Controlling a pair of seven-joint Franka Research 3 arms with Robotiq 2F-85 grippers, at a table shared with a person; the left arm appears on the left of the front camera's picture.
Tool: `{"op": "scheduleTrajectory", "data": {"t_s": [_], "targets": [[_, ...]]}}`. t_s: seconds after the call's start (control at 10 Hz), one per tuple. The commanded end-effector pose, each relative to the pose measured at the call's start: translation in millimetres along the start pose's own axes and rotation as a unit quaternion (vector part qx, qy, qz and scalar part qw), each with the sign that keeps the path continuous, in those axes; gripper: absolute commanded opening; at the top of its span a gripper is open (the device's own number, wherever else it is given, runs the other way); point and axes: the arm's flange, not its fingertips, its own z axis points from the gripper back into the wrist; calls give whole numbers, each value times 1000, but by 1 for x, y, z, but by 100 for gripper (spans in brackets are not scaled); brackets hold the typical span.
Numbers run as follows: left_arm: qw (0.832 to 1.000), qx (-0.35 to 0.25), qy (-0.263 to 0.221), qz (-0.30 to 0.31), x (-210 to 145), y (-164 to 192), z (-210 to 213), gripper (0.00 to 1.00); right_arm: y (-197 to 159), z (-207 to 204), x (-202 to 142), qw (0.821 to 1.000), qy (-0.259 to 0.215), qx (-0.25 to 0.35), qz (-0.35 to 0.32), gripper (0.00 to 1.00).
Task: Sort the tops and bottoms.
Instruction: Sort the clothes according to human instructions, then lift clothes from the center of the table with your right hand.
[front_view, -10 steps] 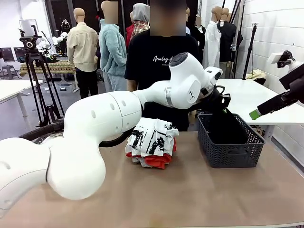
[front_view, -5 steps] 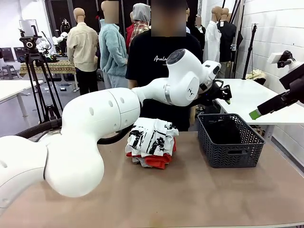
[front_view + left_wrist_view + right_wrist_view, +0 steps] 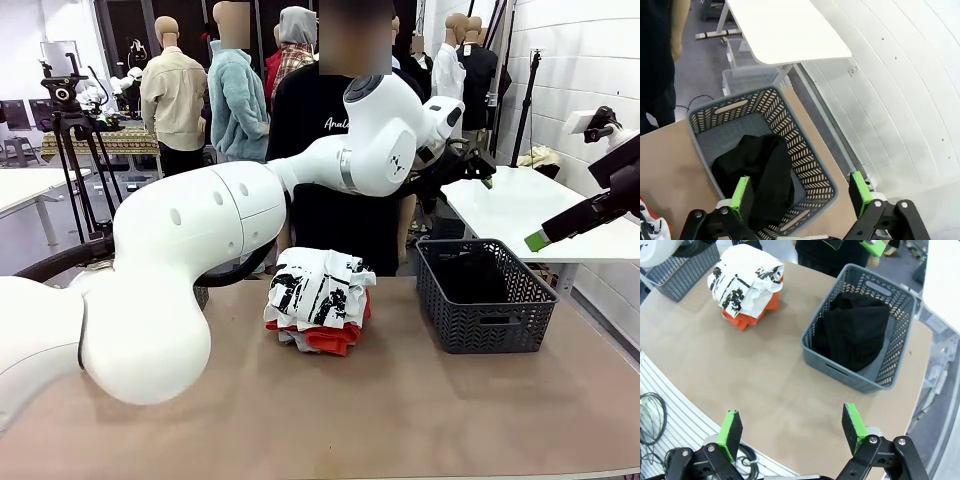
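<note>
Looking at the bottoms [image 3: 760,175] first: the black garment is bunched inside the grey basket [image 3: 807,160] on the right side of the table, heaped toward one wall but all of it under the rim as far as I can tell. So that half looks sorted to me.

Your left gripper [image 3: 801,195] hangs above the basket, green pads spread wide with nothing between them. The right gripper [image 3: 792,427] is just as open and empty, up high and off to the side, looking down at the table.

The tops sit in one pile mid-table, well apart from the basket: white T-shirt [image 3: 320,285] on top, the orange one [image 3: 330,338] under it, and a bit of the grey one [image 3: 287,338] poking out at the bottom.

What I'd watch for:
- They're stacked tight, so a deep pinch on the white tee could drag the orange one along, or tip the whole pile over.
- The left arm is stretched right across above that pile, so swinging it back low could brush the stack.
- The person [image 3: 330,130] is standing close behind the table, right next to that arm.

There's a second grey basket [image 3: 682,265] at the far-left corner, probably where the tops go.
</note>
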Motion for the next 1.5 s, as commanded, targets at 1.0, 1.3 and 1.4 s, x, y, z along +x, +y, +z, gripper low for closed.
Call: {"op": "scheduleTrajectory", "data": {"t_s": [1.0,1.3,1.4], "targets": [[1000,-8,23,-3,-6,12,8,100,1,-1,-1,1000,-2,10,-5,100],[982,62,145,-108,4,-35,104,100,1,-1,-1,1000,-2,10,-5,100],[972,102,171,-125,-1,-44,132,100,1,-1,-1,1000,-2,10,-5,100]]}}
